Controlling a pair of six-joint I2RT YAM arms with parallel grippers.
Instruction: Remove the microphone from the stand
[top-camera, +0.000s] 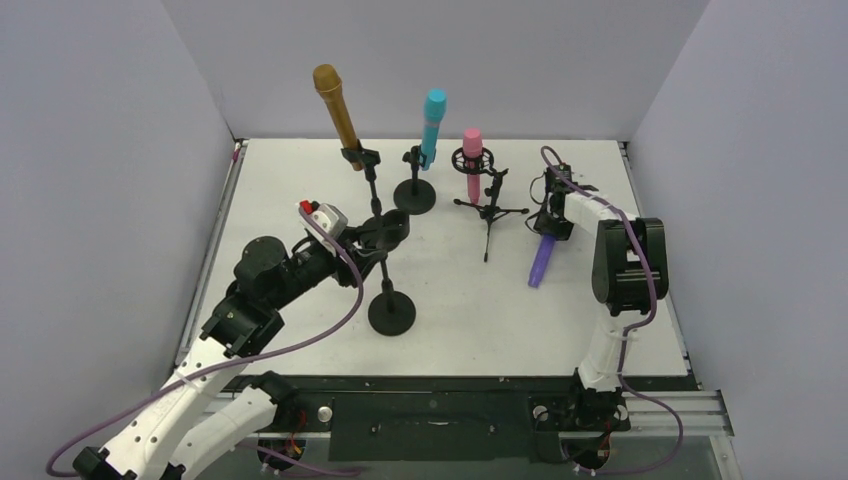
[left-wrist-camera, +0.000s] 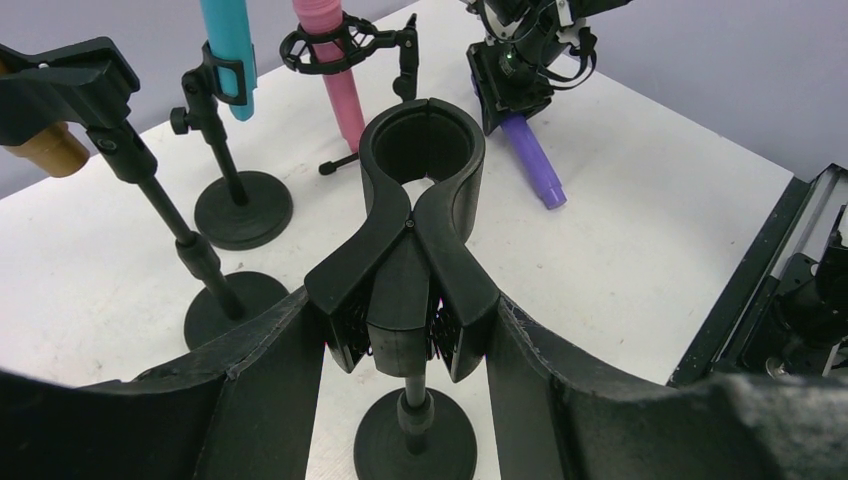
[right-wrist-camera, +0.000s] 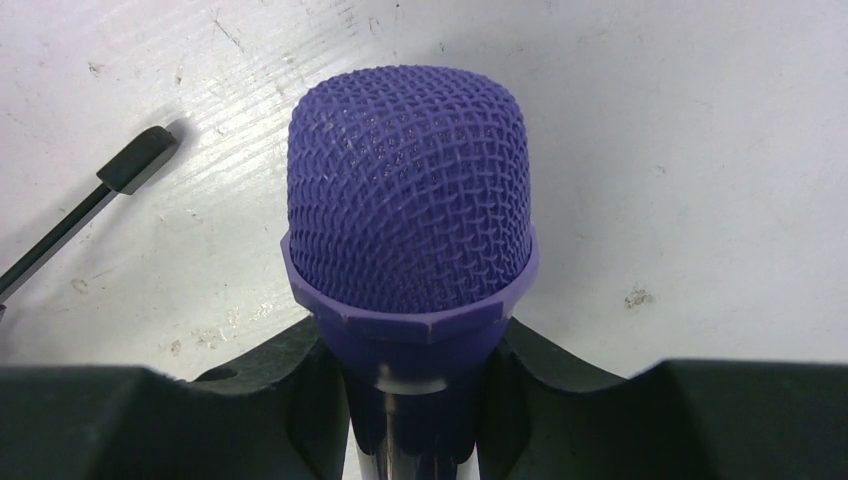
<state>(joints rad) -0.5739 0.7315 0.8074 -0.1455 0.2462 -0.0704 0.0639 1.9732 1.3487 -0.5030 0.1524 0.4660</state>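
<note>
The purple microphone (top-camera: 541, 262) is out of its stand and lies slanted low over the table at the right; it also shows in the left wrist view (left-wrist-camera: 533, 165). My right gripper (top-camera: 553, 215) is shut on it just below its mesh head (right-wrist-camera: 410, 190), with a finger on each side of the neck (right-wrist-camera: 415, 385). The empty black stand (top-camera: 391, 312) is at centre left, its round clip (left-wrist-camera: 422, 150) holding nothing. My left gripper (top-camera: 385, 232) is shut on the clip's two levers (left-wrist-camera: 400, 330).
At the back stand a gold microphone (top-camera: 336, 110), a cyan microphone (top-camera: 432, 125) on a round-base stand and a pink microphone (top-camera: 472, 160) in a shock mount on a tripod. A tripod leg (right-wrist-camera: 90, 215) lies just left of the purple head. Grey walls enclose the table.
</note>
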